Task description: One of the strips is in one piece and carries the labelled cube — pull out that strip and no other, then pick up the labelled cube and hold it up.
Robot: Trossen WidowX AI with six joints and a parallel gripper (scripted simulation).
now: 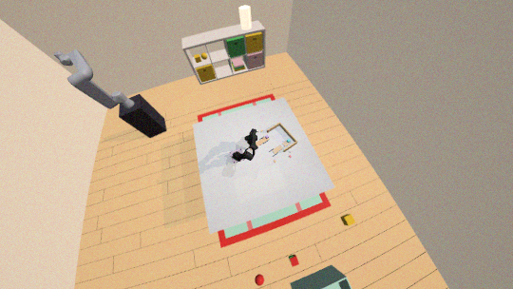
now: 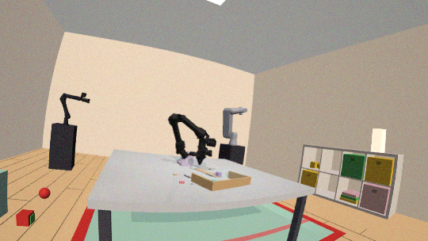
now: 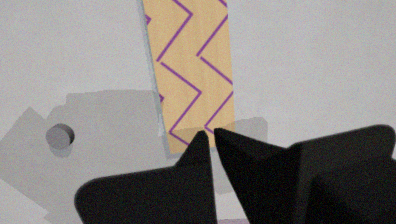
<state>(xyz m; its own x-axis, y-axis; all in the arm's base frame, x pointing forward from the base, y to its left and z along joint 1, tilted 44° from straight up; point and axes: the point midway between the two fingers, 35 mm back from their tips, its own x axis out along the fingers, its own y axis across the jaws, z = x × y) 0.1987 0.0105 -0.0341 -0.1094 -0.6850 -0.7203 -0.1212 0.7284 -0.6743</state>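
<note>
A wooden strip with a purple zigzag (image 3: 195, 65) (image 2: 204, 171) lies flat on the white table (image 1: 266, 190) (image 2: 139, 186), and its near end sits just beyond my fingertips. My gripper (image 3: 209, 136) (image 2: 200, 160) (image 1: 256, 139) hangs low over that end, almost shut with only a thin slit between the fingers and nothing in it. A small purple cube (image 2: 218, 174) (image 1: 267, 137) sits farther along the strip, near the wooden tray (image 2: 222, 183) (image 1: 288, 131). I cannot read any label on it. A second strip (image 1: 275, 149) lies beside the tray.
A small grey cylinder (image 3: 60, 136) lies on the table left of my fingers. Small loose bits (image 2: 181, 182) lie in front of the tray. The purple cube (image 1: 286, 141) sits by the tray. A shelf (image 2: 349, 178) and other arms on pedestals (image 2: 63, 147) stand off the table.
</note>
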